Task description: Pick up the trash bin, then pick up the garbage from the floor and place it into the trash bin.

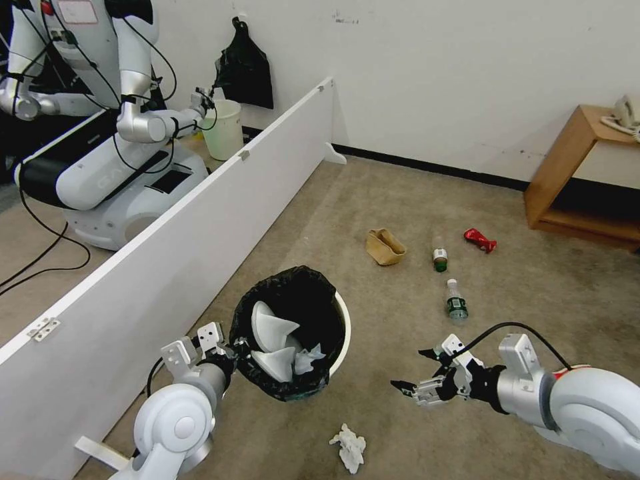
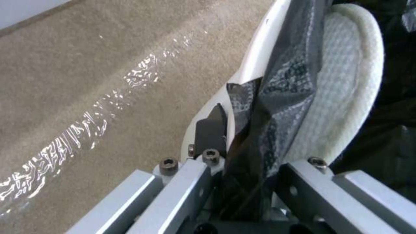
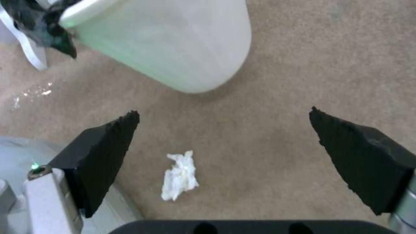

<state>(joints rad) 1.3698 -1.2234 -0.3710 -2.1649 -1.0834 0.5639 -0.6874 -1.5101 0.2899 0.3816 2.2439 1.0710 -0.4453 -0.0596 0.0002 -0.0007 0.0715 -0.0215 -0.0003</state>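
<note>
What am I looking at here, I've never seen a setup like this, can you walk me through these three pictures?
This is a two-armed wheeled robot tidying a carpeted room. The big picture comes from its head camera; the other two come from cameras on its wrists. Its left gripper is clamped on the rim of the trash bin, which already holds white slippers. Its right gripper hangs open above a crumpled tissue on the floor. Farther off lie two bottles, a tan paper bag and a red wrapper.
</note>
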